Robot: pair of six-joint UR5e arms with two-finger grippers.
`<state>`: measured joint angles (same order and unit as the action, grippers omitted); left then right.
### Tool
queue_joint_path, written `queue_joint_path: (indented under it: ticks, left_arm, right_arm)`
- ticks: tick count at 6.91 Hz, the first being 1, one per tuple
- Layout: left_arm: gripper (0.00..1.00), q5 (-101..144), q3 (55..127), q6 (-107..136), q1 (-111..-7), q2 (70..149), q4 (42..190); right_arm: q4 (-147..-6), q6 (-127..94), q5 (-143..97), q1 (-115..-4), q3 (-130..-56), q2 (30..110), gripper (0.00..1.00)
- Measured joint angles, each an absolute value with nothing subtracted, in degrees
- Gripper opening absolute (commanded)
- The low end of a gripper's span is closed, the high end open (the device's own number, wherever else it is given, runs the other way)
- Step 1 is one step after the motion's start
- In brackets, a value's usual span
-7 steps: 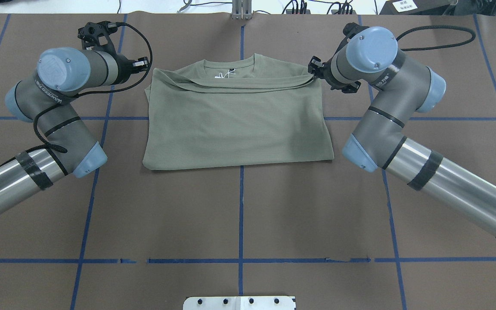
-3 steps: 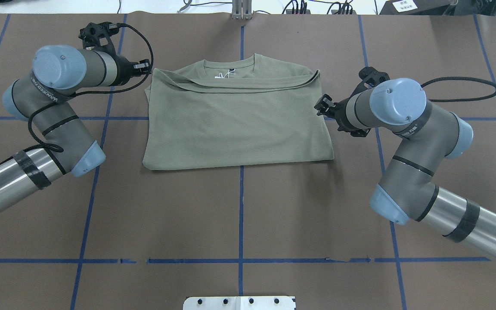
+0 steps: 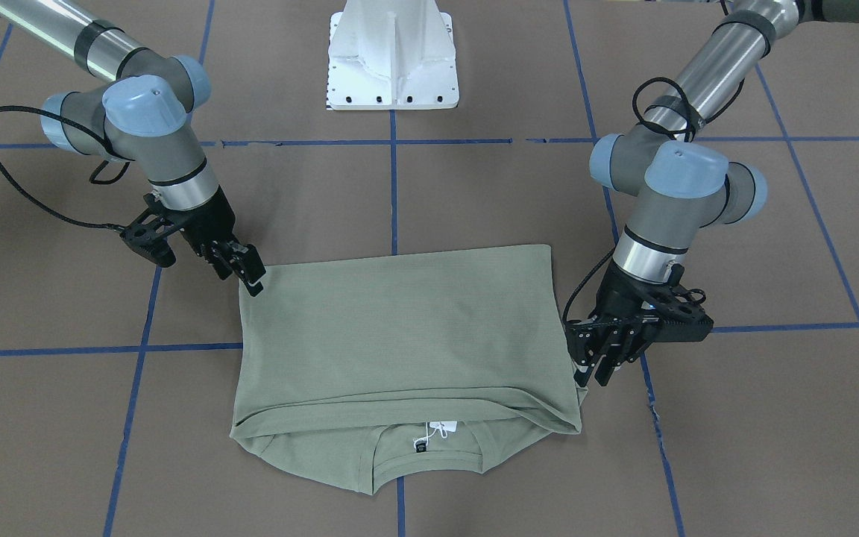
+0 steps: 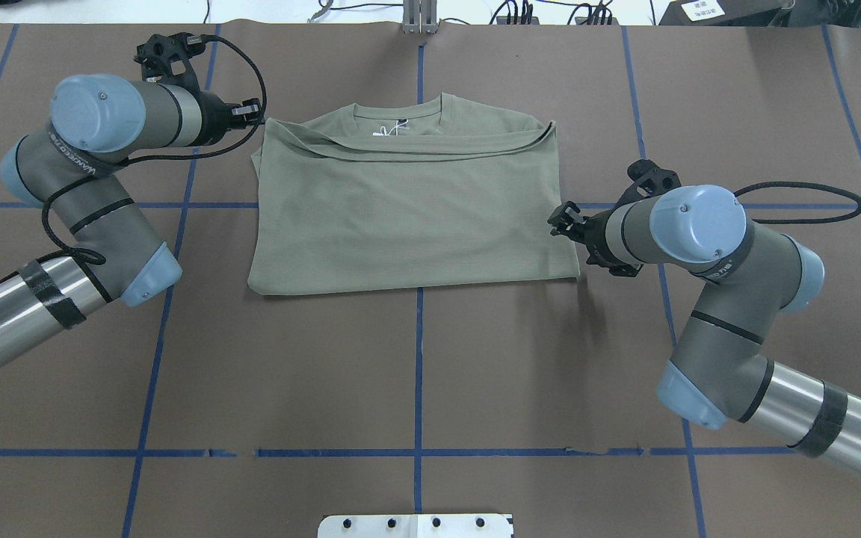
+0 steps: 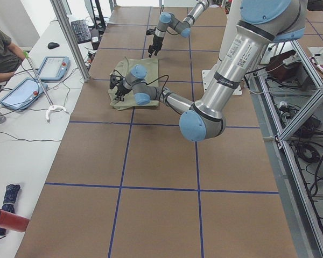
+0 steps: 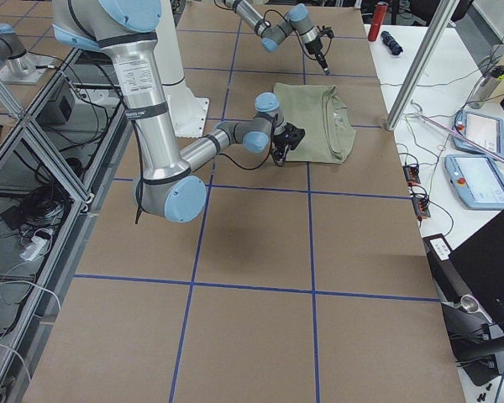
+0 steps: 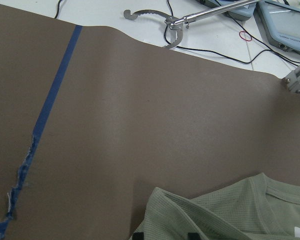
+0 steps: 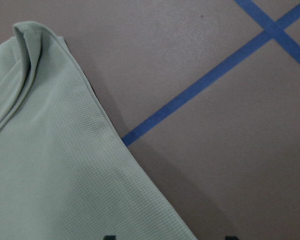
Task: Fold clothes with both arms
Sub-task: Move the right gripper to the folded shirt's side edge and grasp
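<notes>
The sage-green knit shirt (image 3: 400, 335) carries a small black neck label (image 3: 420, 447) and a white tag on a string (image 3: 441, 429) at its round neck. Any print on them is too small to read. White lettering runs along the grey sleeve of the silver-grey left arm (image 4: 79, 172), but it cannot be read with certainty.

The shirt lies flat on the brown paper-covered table (image 4: 288, 373), which is crossed by blue tape lines (image 4: 418, 373). It is folded into a rough rectangle, with its hem laid over toward the collar. The collar is on the side away from the white metal base plate (image 3: 392, 67).

The black 2-finger left gripper (image 3: 595, 365) stands at the shirt's far left corner, by the folded-over hem. Its wrist view shows the 2 fingertips apart with cloth lying between them, not pinched. The black 2-finger right gripper (image 3: 249, 274) is at the shirt's right edge near the corner closest to the robot, fingers spread wide and holding nothing.

1.0 s ago the right gripper was at the far right corner, at the hem's end. 0.4 s ago it was about halfway along the right edge, and now it is further toward the robot. The left gripper has hardly shifted, and the shirt lies as it did.
</notes>
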<state>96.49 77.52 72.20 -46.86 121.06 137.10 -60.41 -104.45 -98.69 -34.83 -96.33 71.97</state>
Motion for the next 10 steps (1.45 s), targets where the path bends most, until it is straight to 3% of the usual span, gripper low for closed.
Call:
queue_joint_path:
  ticks: [1,2,4,5,8,10]
  left_arm:
    - [0.41,96.5,77.9,72.2,-47.0,121.0,137.0]
    - [0.41,96.5,78.1,72.1,-47.2,121.0,137.0]
    - [0.41,96.5,78.1,72.1,-47.4,120.9,137.0]
    - [0.41,96.5,78.2,72.1,-47.4,120.9,137.0]
    - [0.41,96.5,78.7,72.1,-47.7,120.9,136.9]
    - [0.41,98.2,84.0,72.6,-47.7,118.2,136.4]
  right_arm:
    - [-60.3,-104.5,-98.6,-34.3,-96.2,72.5,0.72]
    - [-60.3,-104.5,-98.6,-33.9,-96.1,72.6,0.48]
    - [-60.3,-104.6,-98.7,-33.4,-96.0,72.7,0.24]
    - [-60.3,-104.8,-98.7,-33.1,-96.1,72.9,0.00]
    - [-60.3,-105.8,-98.9,-32.5,-97.0,74.0,0.00]
    - [-60.3,-106.5,-99.6,-30.9,-104.0,79.2,0.00]
